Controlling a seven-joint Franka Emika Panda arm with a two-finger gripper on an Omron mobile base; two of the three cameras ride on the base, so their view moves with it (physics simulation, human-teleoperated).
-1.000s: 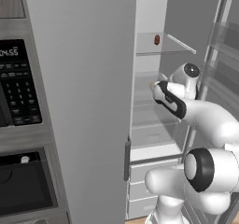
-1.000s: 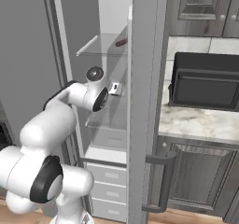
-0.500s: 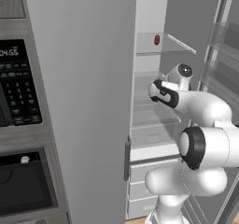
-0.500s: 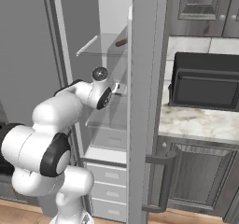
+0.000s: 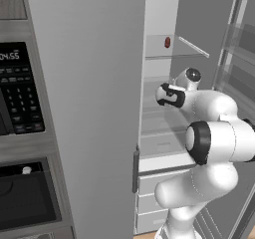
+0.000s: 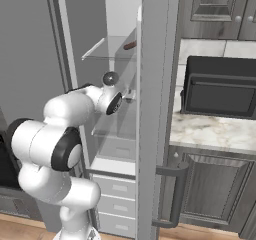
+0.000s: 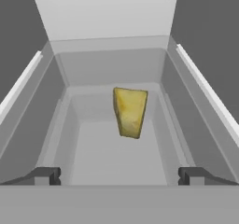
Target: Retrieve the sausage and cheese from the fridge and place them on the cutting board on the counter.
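Reaching into the fridge (image 5: 89, 83) for the cheese (image 7: 130, 111).

Gripper (image 7: 119, 176) spread wide and empty, fingertips (image 7: 46, 175) set well apart to either side so the wedge can pass between them. Cheese straight ahead of the fingers, centred, standing on a glass shelf, not yet touched. Sausage (image 5: 167, 42) lying on a higher shelf, above the hand, left for later.

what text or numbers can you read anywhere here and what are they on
"04:55" or close to it, partly cut off by the picture's edge: clock display of the microwave left of the fridge.
Keypad below it: digits 0 to 9; other markings too small and blurred to read.
Nothing readable elsewhere.
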